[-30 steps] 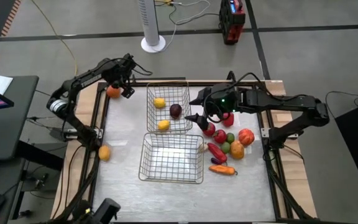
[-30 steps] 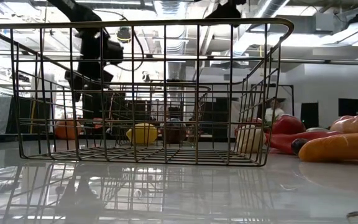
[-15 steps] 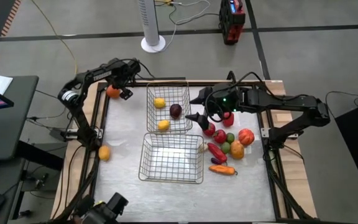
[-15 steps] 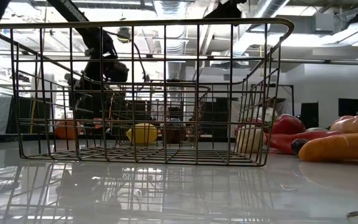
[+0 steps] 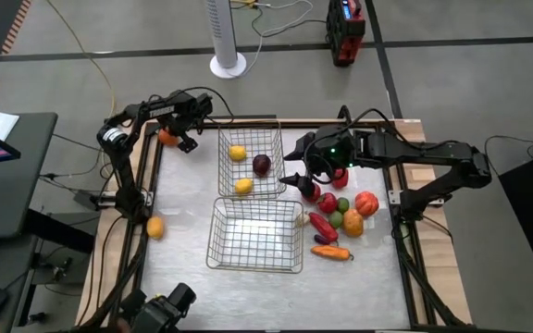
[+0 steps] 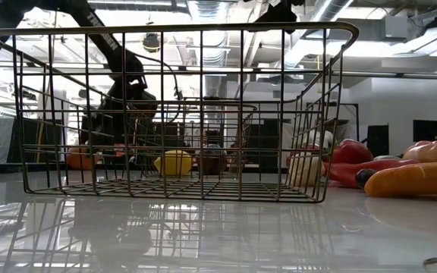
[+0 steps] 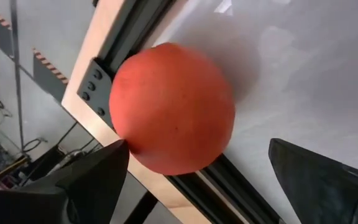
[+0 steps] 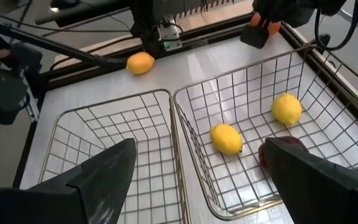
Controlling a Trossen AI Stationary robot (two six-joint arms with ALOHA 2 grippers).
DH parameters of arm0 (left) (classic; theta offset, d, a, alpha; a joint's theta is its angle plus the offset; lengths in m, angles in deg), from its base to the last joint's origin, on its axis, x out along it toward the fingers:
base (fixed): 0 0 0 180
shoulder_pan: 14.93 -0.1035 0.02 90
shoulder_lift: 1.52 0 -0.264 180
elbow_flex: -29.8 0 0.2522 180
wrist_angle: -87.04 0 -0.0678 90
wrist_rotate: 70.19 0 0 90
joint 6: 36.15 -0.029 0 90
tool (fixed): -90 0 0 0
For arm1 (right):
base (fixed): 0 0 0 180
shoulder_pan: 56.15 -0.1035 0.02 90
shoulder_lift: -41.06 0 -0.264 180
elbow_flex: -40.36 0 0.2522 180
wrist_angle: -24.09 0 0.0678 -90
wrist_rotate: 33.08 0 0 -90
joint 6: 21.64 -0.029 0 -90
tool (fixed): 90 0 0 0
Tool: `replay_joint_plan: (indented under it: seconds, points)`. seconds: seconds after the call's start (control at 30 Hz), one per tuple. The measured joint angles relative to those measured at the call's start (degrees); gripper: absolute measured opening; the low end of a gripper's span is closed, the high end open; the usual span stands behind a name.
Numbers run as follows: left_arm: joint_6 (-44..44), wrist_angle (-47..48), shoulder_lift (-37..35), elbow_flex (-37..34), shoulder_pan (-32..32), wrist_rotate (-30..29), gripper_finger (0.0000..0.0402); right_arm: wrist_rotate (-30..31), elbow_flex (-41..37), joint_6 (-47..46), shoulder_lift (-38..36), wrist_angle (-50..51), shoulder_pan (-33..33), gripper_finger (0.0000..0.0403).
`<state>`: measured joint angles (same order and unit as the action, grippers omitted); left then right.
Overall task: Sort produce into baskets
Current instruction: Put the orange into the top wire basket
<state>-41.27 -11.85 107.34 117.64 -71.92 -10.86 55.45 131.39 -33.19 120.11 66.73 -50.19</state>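
Note:
An orange round lies on the table against the dark rail at the far left; it also shows in the left wrist view. My left gripper is open, with its fingers on either side of the orange, and I see no touch. My right gripper is open and empty by the far basket's right side, above the red pieces. The far wire basket holds two yellow rounds and a dark purple one. The near wire basket has nothing in it.
A heap of red, green and orange pieces, a red chili and an orange carrot lie right of the baskets. A yellow-orange round lies near the left rail. Bare table lies in front of the near basket.
My left arm has swung its elbow toward the far edge, and its gripper has come down toward the orange round at the far left rail. The orange has stayed in place.

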Motion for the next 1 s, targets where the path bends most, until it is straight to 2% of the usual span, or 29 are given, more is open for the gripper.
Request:
replay_joint_plan:
  seconds: [0.27, 0.47, 0.6, 0.77, 1.0]
  points:
    - [-1.14, -2.85, 0.06, -0.13, -1.01, -1.09, 0.0373, -0.05, 0.0, -0.12, -0.11, 0.25, 0.04, 0.0379]
    - [-2.19, -4.12, 0.11, -0.18, -1.03, -1.71, 0.0397, -0.05, 0.02, -1.64, -0.71, 0.38, 0.04, 0.0379]
    - [-1.65, -4.31, 0.11, -0.19, -1.03, -2.7, 0.0397, -0.04, 0.02, -2.41, -0.79, -0.65, 0.04, 0.0379]
    - [-2.05, -4.14, 0.11, -0.19, -1.05, 1.79, 0.0397, -0.04, 0.02, -3.46, -0.79, -1.04, 0.02, 0.0379]
    - [-3.93, -4.92, 0.11, -0.19, -1.31, 2.54, 0.0397, -0.04, 0.02, -3.64, -0.79, -1.12, 0.02, 0.0379]
